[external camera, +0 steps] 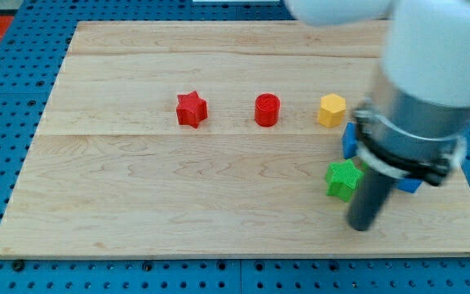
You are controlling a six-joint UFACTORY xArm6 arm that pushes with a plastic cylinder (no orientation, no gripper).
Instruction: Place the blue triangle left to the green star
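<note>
The green star lies on the wooden board at the view's right. A blue block shows just above it, and another blue piece shows to the star's right; the arm covers most of both, so I cannot make out which is the triangle. My tip rests on the board just below and to the right of the green star, close to it.
A red star, a red cylinder and a yellow hexagon stand in a row across the board's upper middle. The arm's large body hides the board's upper right. The board's edge runs along the view's bottom.
</note>
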